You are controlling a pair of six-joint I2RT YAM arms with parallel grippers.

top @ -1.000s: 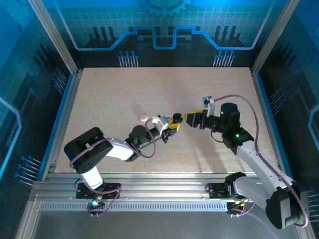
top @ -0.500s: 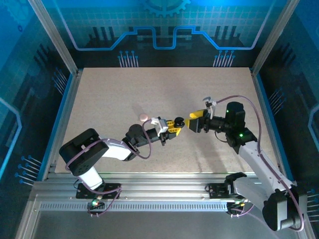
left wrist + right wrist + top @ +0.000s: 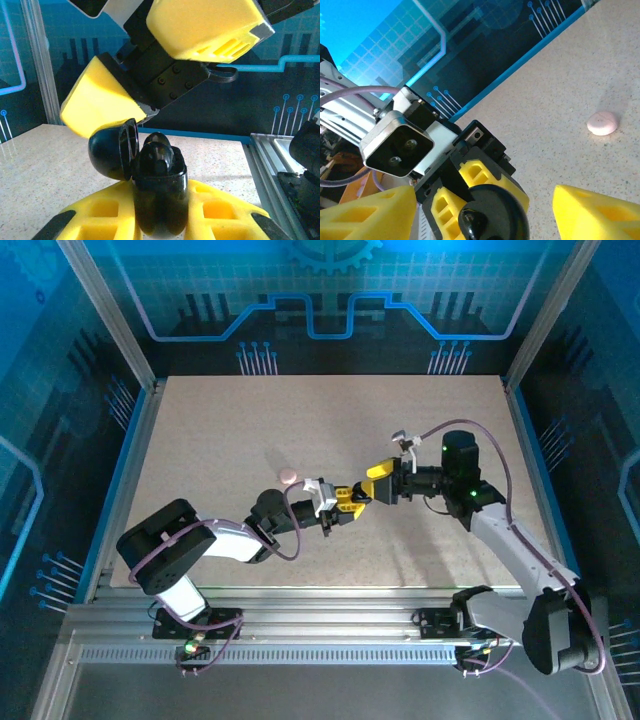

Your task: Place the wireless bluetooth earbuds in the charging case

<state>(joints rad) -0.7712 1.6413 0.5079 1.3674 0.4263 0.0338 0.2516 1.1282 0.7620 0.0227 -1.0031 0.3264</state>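
The left pincer (image 3: 348,497) is clamped on the open black charging case (image 3: 160,200), above the middle of the counter (image 3: 200,430).
The right pincer (image 3: 381,484) hangs just over it, jaws apart; a black earbud (image 3: 156,151) stands proud in the case. Seating looks underway: next, press it down squarely.

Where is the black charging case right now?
Mid-table in the top view, the black charging case sits clamped in the left gripper, lid open, with the open right gripper just to its right.
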